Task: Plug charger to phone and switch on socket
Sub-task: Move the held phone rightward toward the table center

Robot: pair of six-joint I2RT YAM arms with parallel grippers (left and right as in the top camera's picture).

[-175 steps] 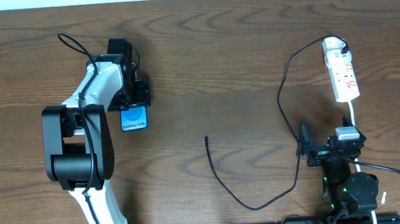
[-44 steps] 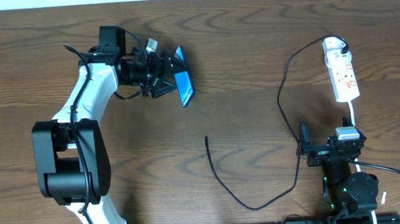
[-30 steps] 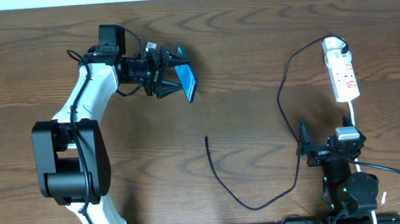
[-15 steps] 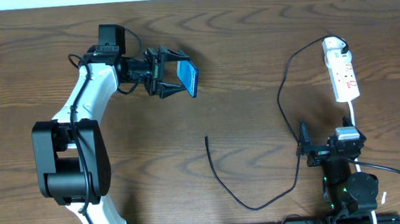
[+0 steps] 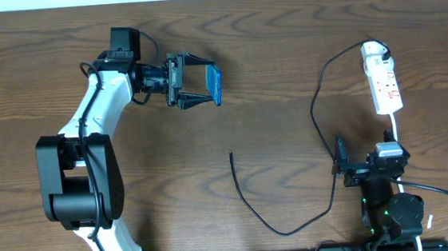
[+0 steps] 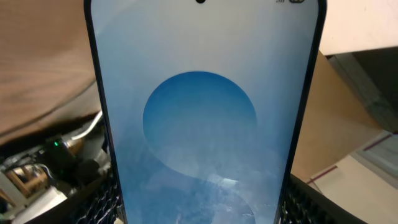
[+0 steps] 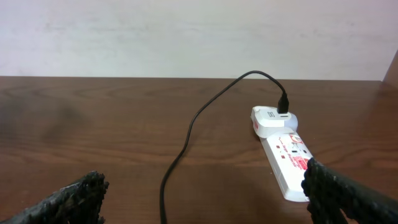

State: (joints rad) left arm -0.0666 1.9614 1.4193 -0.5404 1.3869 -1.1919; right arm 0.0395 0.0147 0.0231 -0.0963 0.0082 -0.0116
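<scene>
My left gripper is shut on the phone and holds it lifted above the table at the upper middle, blue screen on edge. In the left wrist view the phone fills the frame between my fingers. The charger lies as a thin black cable curving from its plug tip at table centre round to the socket, a white power strip at the right. My right gripper is open and empty near the front right; its wrist view shows the socket and the cable ahead.
The socket's white lead runs down toward my right arm's base. My left arm stretches over the left part of the table. A thick black robot cable loops at the far right front.
My left gripper has lifted the phone off the table, carried it right and turned it from tilted to nearly on edge. The right arm, charger and socket have not moved.
</scene>
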